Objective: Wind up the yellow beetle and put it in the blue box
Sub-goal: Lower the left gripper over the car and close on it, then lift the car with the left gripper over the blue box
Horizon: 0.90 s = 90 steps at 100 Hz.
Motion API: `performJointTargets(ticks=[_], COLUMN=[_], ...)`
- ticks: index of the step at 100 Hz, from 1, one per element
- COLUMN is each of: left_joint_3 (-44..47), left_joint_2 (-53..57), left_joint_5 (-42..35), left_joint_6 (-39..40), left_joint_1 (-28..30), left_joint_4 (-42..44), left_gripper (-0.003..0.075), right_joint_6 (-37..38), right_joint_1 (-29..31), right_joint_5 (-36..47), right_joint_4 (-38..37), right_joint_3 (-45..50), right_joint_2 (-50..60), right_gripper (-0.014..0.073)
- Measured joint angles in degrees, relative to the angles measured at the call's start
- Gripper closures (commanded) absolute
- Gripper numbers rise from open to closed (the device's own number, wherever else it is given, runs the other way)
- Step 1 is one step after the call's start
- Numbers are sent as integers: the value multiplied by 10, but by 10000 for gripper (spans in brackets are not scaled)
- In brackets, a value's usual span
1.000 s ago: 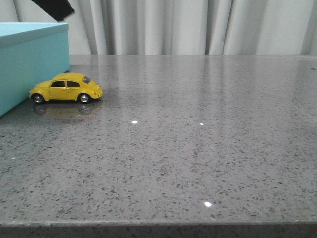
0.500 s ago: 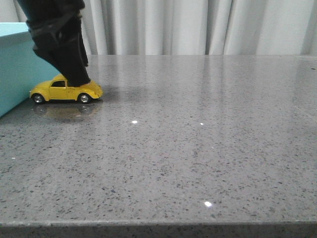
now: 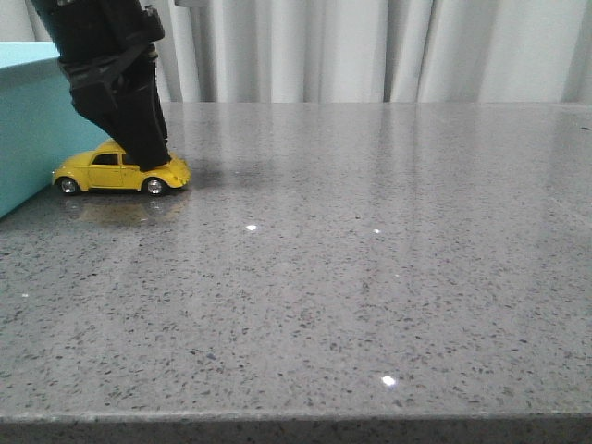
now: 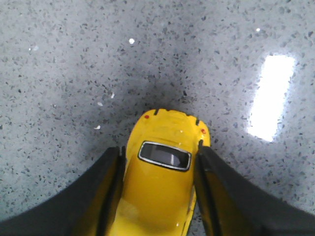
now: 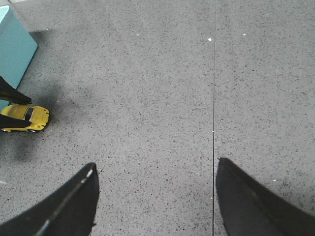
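The yellow beetle (image 3: 100, 171) stands on its wheels on the grey table, right beside the blue box (image 3: 28, 139) at the far left. My left gripper (image 3: 153, 159) has come down from above and is shut on the beetle's body. In the left wrist view the two black fingers (image 4: 110, 182) press both sides of the beetle (image 4: 162, 191), whose rear window shows between them. My right gripper (image 5: 155, 169) is open and empty, high over the table. It sees the beetle (image 5: 24, 118) and the box (image 5: 15, 49) far off to one side.
The speckled grey table (image 3: 370, 277) stretches wide to the right of the car. White curtains (image 3: 370, 46) hang behind the table's far edge. A thin seam (image 5: 214, 98) runs across the tabletop in the right wrist view.
My left gripper came down from the top left onto the beetle and closed on it. The car has shifted slightly to the left.
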<state>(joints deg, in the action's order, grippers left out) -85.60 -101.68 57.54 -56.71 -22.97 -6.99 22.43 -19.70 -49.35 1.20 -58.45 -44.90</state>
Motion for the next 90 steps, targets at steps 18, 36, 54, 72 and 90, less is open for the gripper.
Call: performJointTargets(ticks=[18,36,54,72,90], left_joint_3=[-1,-14,-87,-194,-309], left_joint_2=[0,-1,-1,-1,-1], left_joint_5=[0,12,53,89,117], left_joint_6=[0,0,3,49,168], left_joint_1=[0,0,0,-1,-1], left_joint_4=[0,0,-1,-5,19], left_gripper=[632,639,639,639,639], right_joint_6=[0,0,-1,-1,-1], right_joint_1=[0,0,0,0,0], right_joint_5=[0,0,0,0,0], right_joint_4=[1,2,2,2,2], right_joint_3=[0,0,0,0,0], right_joint_2=[0,0,0,0,0], right_gripper=[86,86,86,86,86])
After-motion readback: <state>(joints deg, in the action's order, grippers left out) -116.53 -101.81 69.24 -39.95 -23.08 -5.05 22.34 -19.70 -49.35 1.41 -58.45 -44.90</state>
